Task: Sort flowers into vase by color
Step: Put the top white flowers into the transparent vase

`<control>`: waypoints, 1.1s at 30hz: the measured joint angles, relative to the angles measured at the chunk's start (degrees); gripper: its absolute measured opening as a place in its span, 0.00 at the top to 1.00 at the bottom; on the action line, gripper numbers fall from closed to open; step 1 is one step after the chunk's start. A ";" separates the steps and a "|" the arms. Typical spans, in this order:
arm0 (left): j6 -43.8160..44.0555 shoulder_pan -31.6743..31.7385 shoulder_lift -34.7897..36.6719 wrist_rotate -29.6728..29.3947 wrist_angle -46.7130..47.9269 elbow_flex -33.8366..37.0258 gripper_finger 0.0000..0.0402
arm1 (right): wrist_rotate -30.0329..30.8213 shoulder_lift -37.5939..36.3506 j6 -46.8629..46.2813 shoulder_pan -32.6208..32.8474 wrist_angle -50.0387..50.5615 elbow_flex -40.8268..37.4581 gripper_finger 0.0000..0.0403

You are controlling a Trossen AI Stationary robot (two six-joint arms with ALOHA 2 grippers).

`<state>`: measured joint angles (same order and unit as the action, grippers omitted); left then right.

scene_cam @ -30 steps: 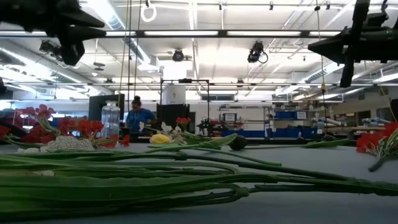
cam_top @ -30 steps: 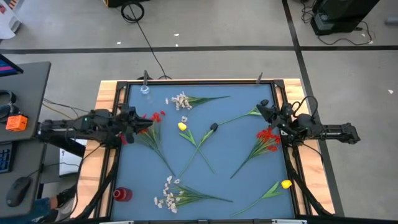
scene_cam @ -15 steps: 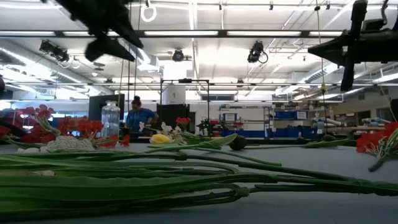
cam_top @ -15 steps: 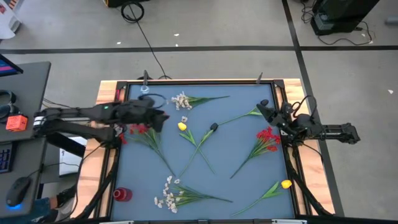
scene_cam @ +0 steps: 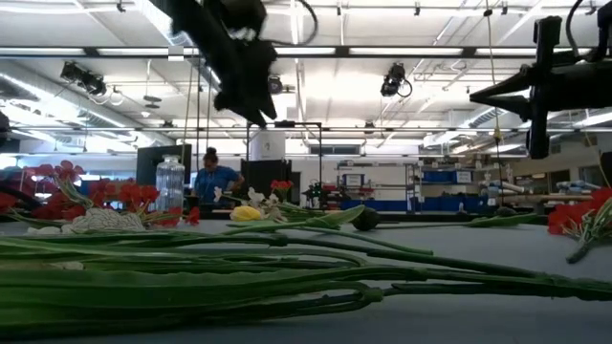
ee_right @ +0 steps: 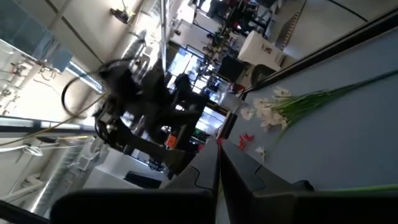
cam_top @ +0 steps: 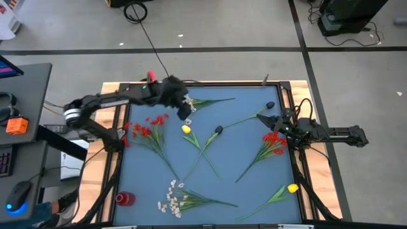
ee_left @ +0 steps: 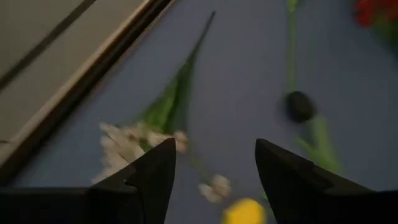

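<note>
I see my left gripper (cam_top: 185,109) spread apart over the white sprig (cam_top: 186,102) at upper centre of the matte blue tabletop (cam_top: 241,146); flowers lie scattered. Right gripper (cam_top: 272,117), pressed together, hangs above red blossoms (cam_top: 274,141).

We list: blue worktop (cam_top: 241,191) in a wooden frame; a black cable (cam_top: 147,38) on the floor; a person (scene_cam: 212,179) beyond; a computer mouse (cam_top: 22,189).

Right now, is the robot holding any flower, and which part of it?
No, nothing is held. The left gripper hangs with open jaws above the white flower sprig. The right gripper, jaws shut and empty, waits by the red flowers.
</note>
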<state>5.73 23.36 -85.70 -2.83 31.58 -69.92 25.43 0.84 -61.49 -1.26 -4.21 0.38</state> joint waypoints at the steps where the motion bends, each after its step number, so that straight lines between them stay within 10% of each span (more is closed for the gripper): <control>1: -2.13 0.87 -1.96 0.03 -0.07 -1.22 0.44 | 0.00 0.00 0.04 0.00 -0.02 0.00 0.93; 33: -26.49 9.57 -37.97 3.88 10.29 -22.68 0.45 | -1.09 0.00 2.10 0.04 0.02 0.00 0.53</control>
<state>-20.76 32.93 -123.67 1.05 41.87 -92.60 24.34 0.84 -59.40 -1.21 -4.19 0.38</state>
